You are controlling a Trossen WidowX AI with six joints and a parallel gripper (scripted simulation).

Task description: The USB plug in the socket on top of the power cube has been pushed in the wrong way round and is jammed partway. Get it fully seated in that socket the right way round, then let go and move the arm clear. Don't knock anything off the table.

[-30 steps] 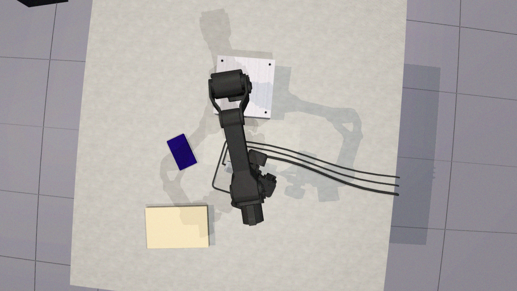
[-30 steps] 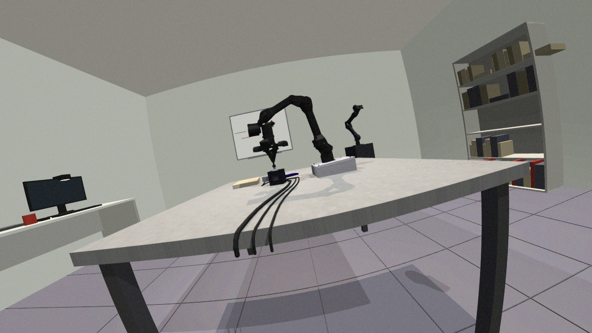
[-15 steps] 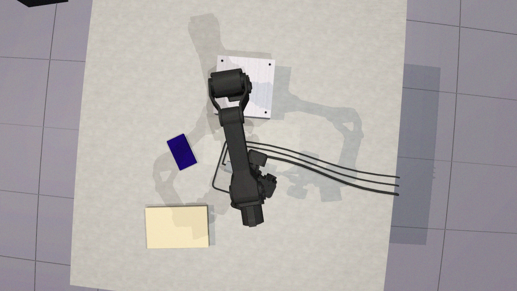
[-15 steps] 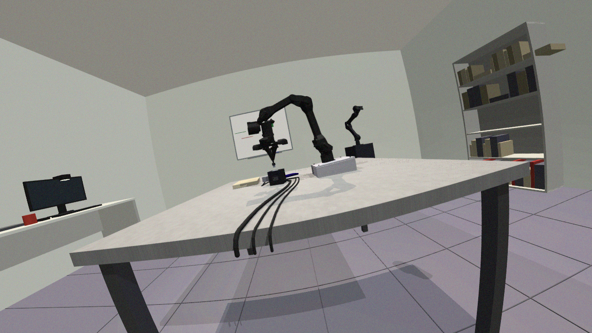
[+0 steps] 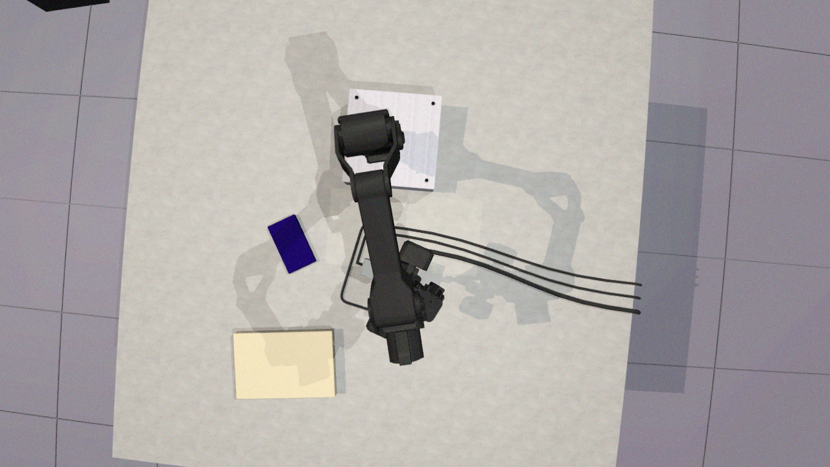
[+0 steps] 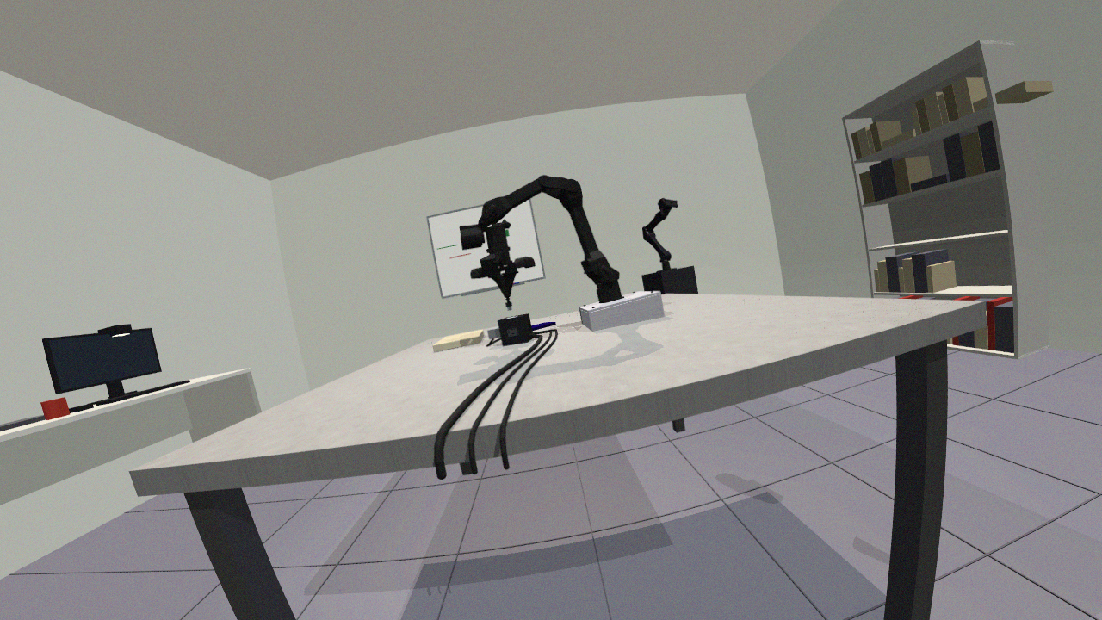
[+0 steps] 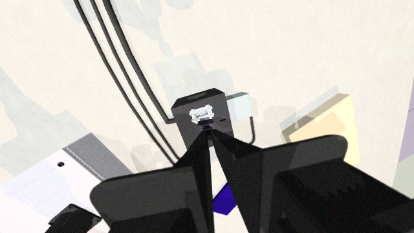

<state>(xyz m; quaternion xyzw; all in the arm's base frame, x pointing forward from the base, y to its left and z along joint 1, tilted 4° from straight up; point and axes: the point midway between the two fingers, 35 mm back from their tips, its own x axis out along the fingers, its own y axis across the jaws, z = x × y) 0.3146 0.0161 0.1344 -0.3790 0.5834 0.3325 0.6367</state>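
Observation:
My gripper (image 6: 508, 301) (image 7: 208, 134) is shut on the small dark USB plug (image 7: 206, 122). In the exterior view the plug's pale tip (image 6: 509, 308) points down, with a small gap above the black power cube (image 6: 514, 330) (image 7: 220, 105). The bright-rimmed socket (image 7: 201, 114) on the cube's top shows in the wrist view just beyond the plug; the plug overlaps its near edge there. The plug is out of the socket. Which way round it faces is too small to tell. In the top view the arm hides the fingers and plug.
Black cables (image 5: 637, 311) (image 6: 441, 455) (image 7: 129, 58) run from the cube over the table edge. A pale adapter (image 5: 366, 267) (image 7: 239, 107) adjoins it. A cream block (image 5: 284, 364) (image 7: 339, 123), a blue block (image 5: 292, 244) (image 7: 224, 199) and the white arm base (image 5: 394, 104) stand around.

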